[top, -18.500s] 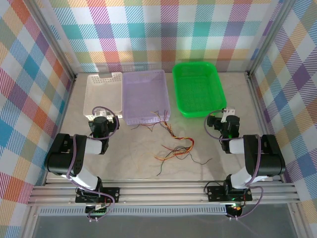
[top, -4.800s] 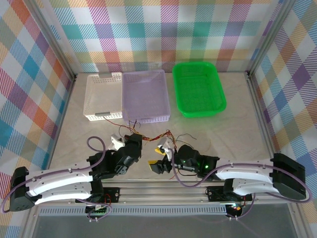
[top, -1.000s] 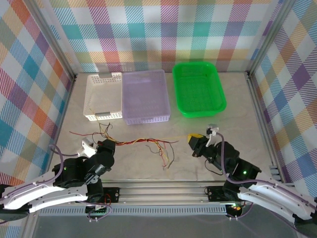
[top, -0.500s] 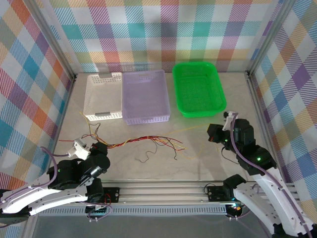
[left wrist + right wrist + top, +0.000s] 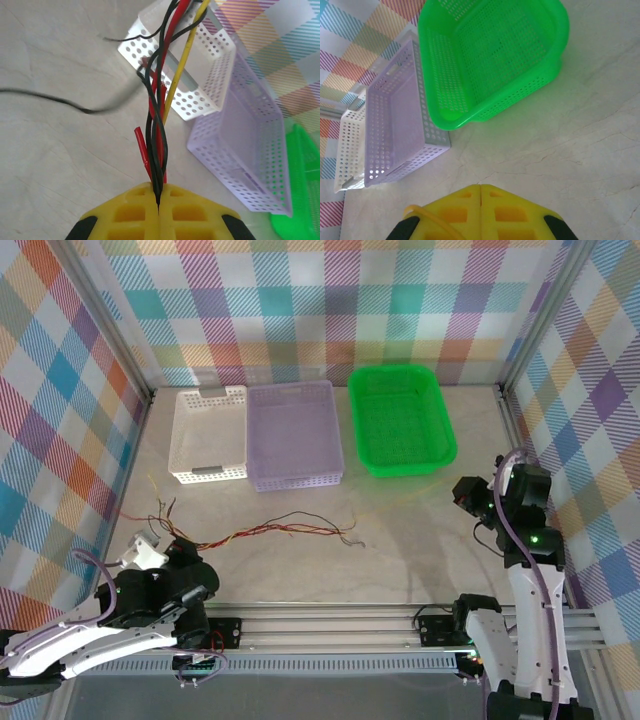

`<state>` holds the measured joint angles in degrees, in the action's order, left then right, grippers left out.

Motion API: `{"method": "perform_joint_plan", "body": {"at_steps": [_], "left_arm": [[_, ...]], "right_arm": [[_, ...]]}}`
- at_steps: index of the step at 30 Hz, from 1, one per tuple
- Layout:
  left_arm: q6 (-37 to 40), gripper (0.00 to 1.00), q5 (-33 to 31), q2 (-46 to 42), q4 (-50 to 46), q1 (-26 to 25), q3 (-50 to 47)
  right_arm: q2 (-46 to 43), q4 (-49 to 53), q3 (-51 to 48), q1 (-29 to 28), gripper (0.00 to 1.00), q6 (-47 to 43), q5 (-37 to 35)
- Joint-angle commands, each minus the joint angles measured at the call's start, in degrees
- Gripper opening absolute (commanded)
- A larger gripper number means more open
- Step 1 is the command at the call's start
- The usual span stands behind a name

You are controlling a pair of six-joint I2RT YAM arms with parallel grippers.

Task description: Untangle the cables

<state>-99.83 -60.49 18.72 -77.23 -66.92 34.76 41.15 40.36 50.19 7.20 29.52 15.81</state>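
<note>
Robot lab cell, plaid walls (image 5: 300,310), aluminium frame (image 5: 330,625)

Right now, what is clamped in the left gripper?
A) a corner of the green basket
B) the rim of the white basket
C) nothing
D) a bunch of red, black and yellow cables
D: in the left wrist view the left gripper is shut on the cables, which run up out of it toward the white basket.

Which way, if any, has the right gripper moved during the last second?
Yes. Seen from above, the right gripper went right and up the picture, ending beside the green basket's near right corner.
</note>
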Motion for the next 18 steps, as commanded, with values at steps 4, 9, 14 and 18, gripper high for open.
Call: {"method": "perform_joint_plan", "body": {"at_steps": [4,9,14,18], "left_arm": [[1.96,0.0,-3.58,7.73,-1.57,0.82,0.1],[10.43,0.0,-3.48,15.2,2.19,3.28,2.23],[14.88,0.0,-2.34,24.68,1.94,7.38,4.93],[17.53,0.0,-2.31,24.71,4.81,8.25,3.41]], "right_arm": [[1.26,0.45,5.07,3.08,0.0,1.16,0.0],[2.19,4.79,10.98,3.21,0.0,0.46,-2.28],[1.7,7.7,14.77,3.18,0.0,0.59,-3.91],[1.13,11.12,18.9,1.62,0.0,-0.61,-8.82]]}}
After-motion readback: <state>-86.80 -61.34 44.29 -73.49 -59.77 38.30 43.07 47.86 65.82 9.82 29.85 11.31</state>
